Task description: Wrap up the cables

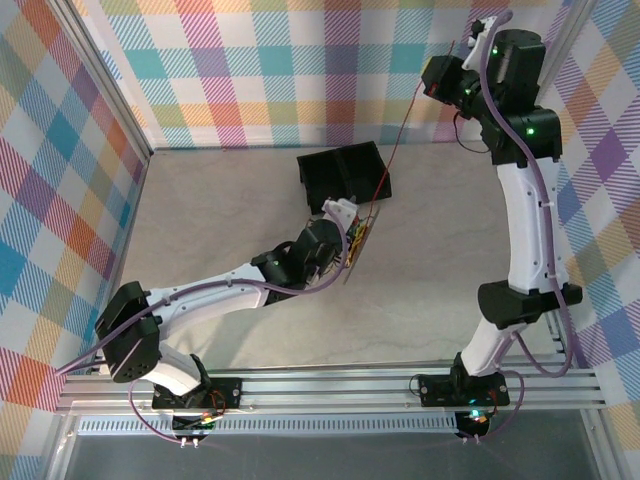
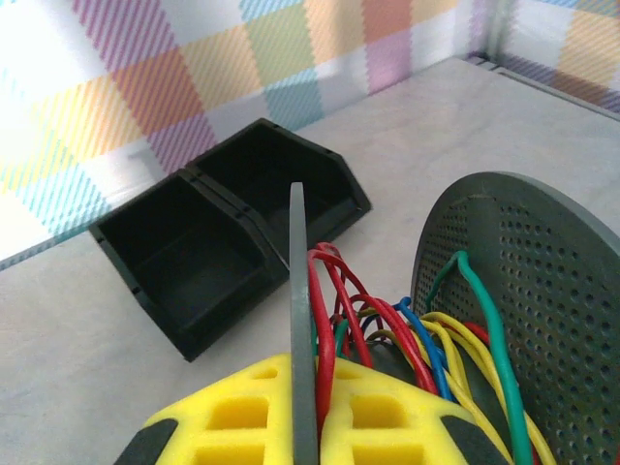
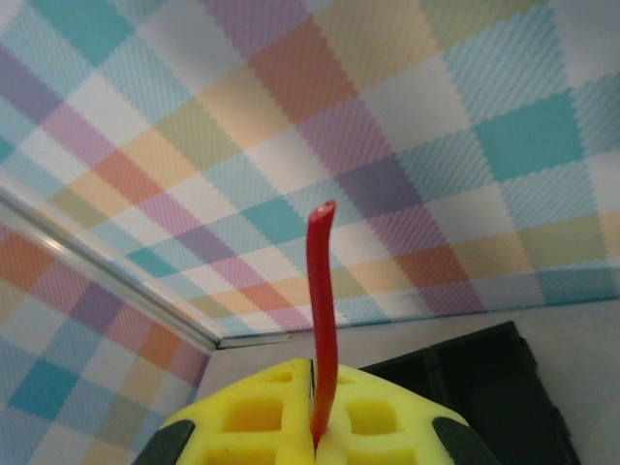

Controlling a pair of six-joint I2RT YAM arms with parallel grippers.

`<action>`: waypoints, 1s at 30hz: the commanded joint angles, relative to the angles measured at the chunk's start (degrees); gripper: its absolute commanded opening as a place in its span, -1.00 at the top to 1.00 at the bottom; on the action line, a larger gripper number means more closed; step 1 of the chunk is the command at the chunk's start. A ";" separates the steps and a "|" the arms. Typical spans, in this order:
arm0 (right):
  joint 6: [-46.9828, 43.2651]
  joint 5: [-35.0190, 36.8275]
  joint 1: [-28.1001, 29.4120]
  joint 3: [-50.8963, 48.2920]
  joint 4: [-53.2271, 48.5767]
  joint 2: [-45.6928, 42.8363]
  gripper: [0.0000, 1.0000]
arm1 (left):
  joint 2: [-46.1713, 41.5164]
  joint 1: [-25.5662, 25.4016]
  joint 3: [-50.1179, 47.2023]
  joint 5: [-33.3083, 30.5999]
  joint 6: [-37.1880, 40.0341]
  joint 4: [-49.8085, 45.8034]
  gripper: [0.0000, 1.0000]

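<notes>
My left gripper is shut on the thin grey flange of a spool held over the middle of the table. Red, yellow, blue and green cables lie wound between that flange and a perforated grey flange. A single red cable runs taut from the spool up to my right gripper, raised at the back right. The right gripper is shut on this red cable, whose cut end sticks up past the yellow pads.
A black two-compartment bin sits on the table just behind the spool. Plaid walls close in the back and sides. An aluminium rail runs along the near edge by the arm bases.
</notes>
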 commanded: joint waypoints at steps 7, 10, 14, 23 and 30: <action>-0.90 12.78 -3.68 6.66 2.67 8.46 1.00 | -9.91 -2.05 0.27 17.65 -1.08 -16.60 1.00; -1.32 14.95 -4.66 6.73 0.37 10.51 1.00 | -14.18 -1.30 0.37 23.39 -2.88 -18.95 1.00; -1.36 16.17 -6.90 6.20 -2.54 12.51 1.00 | -19.58 2.59 1.15 35.61 -7.08 -21.96 1.00; 0.61 16.73 -9.77 -12.37 3.81 5.41 1.00 | -28.87 17.35 -0.95 59.56 -21.72 -12.57 1.00; 2.66 15.25 -10.27 -30.86 14.08 -2.46 1.00 | -26.56 30.15 0.89 69.37 -43.75 1.55 1.00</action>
